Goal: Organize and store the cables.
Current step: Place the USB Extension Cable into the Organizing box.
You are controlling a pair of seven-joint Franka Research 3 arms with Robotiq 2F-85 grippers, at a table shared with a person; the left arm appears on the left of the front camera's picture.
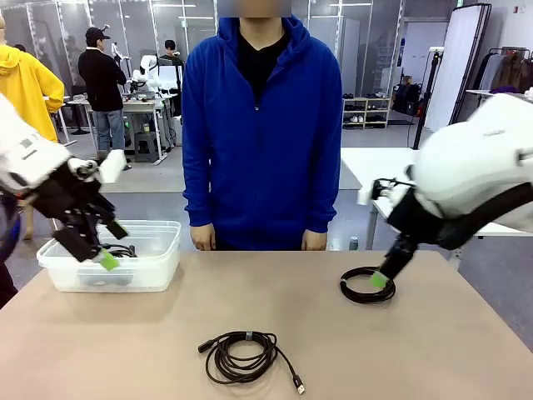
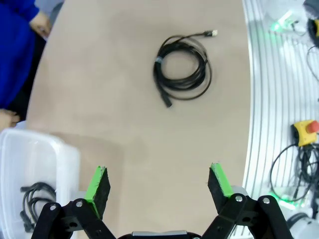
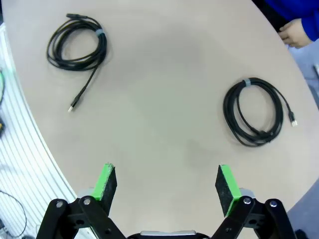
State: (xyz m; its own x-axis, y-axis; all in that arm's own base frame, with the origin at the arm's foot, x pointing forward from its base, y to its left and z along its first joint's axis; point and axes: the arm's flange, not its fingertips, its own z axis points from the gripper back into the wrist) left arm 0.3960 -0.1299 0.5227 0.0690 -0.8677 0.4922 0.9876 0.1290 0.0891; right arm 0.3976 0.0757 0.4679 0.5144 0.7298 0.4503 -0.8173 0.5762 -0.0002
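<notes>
Front view | 2 cables (image 1: 241, 357) on table (image 1: 450, 350) | bin (image 1: 158, 273) (1 cord (image 1: 125, 250) inside) left

The left arm (image 1: 29, 162) is seen entering at the left edge of the front view, the left tool (image 1: 111, 244) angled down and rightward, its fingers spread wide. The right arm (image 1: 475, 167) is bent in from the right edge, the right tool (image 1: 381, 279) pointed down-left, fingers likewise parted.

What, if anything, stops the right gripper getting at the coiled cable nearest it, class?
Nothing visible, so probably yes, it can. The right gripper is open and close to that coiled cable, which lies alone on the bare table with nothing between them.
</notes>
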